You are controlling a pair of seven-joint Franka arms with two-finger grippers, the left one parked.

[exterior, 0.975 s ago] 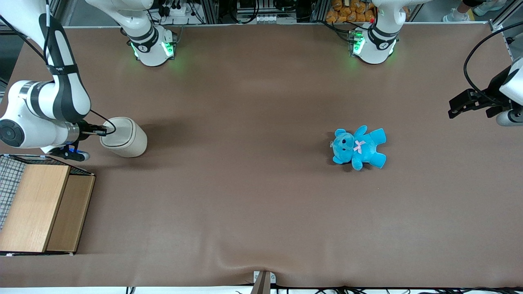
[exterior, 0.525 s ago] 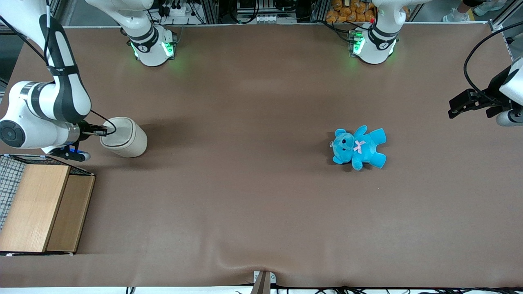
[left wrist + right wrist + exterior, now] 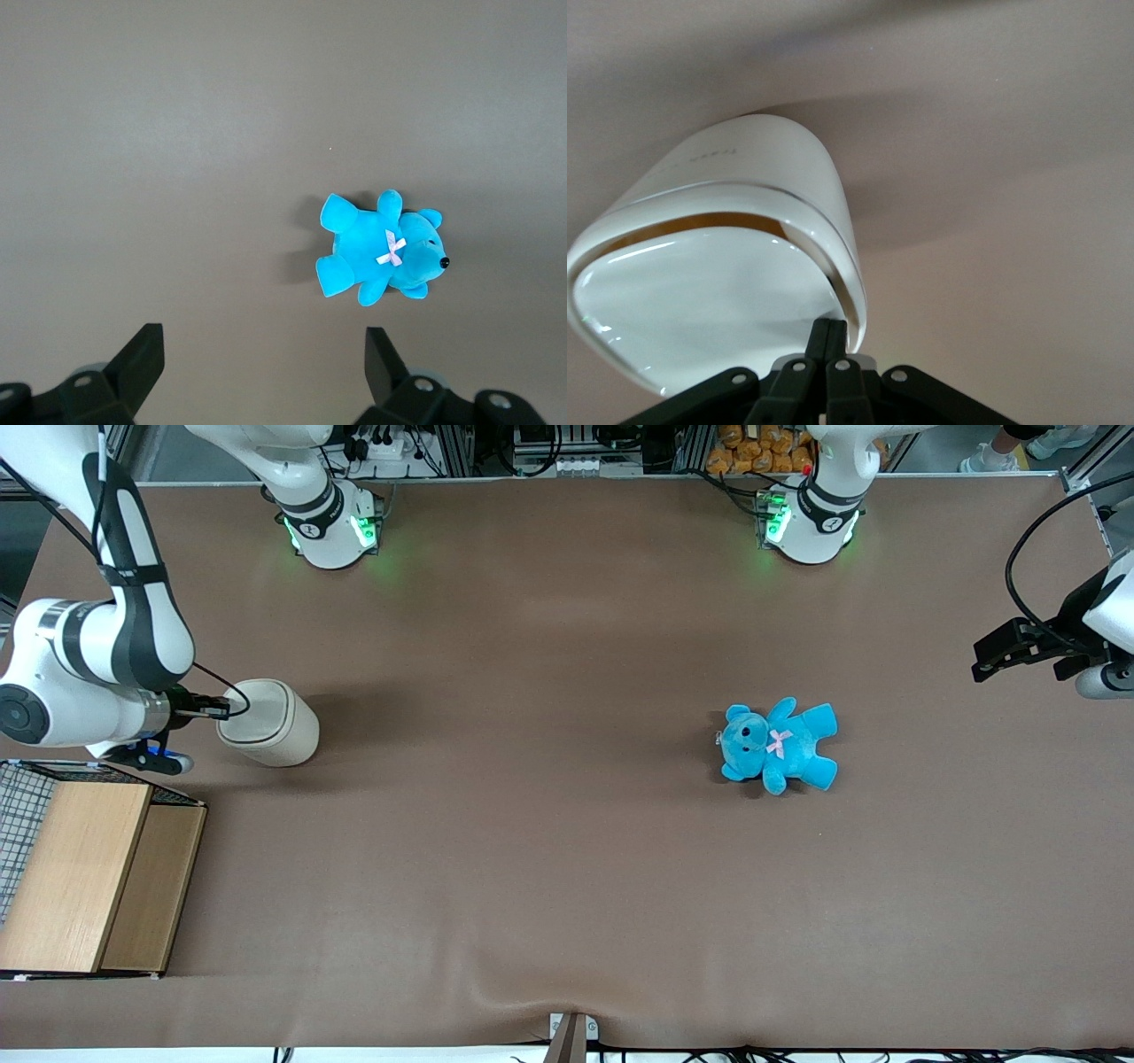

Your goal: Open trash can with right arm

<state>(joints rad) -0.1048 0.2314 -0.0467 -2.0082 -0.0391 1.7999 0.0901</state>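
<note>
The cream-white trash can (image 3: 270, 724) stands on the brown table toward the working arm's end, its rounded-square lid down. In the right wrist view the trash can (image 3: 744, 257) fills the left half of the frame, with a thin gap line around the glossy lid. My right arm (image 3: 84, 664) reaches in from the table's edge. Its slim black gripper (image 3: 217, 708) is shut, fingers pressed together with nothing between them, tips touching the lid's rim. In the wrist view the gripper (image 3: 830, 329) meets the lid's edge.
A wooden box (image 3: 93, 877) with a wire basket (image 3: 19, 815) beside it stands nearer the front camera than the trash can. A blue teddy bear (image 3: 778, 746) lies toward the parked arm's end, also in the left wrist view (image 3: 383, 251).
The right arm has shifted very slightly; the gripper stays at the lid's rim. The trash can and its lid have not visibly moved.
</note>
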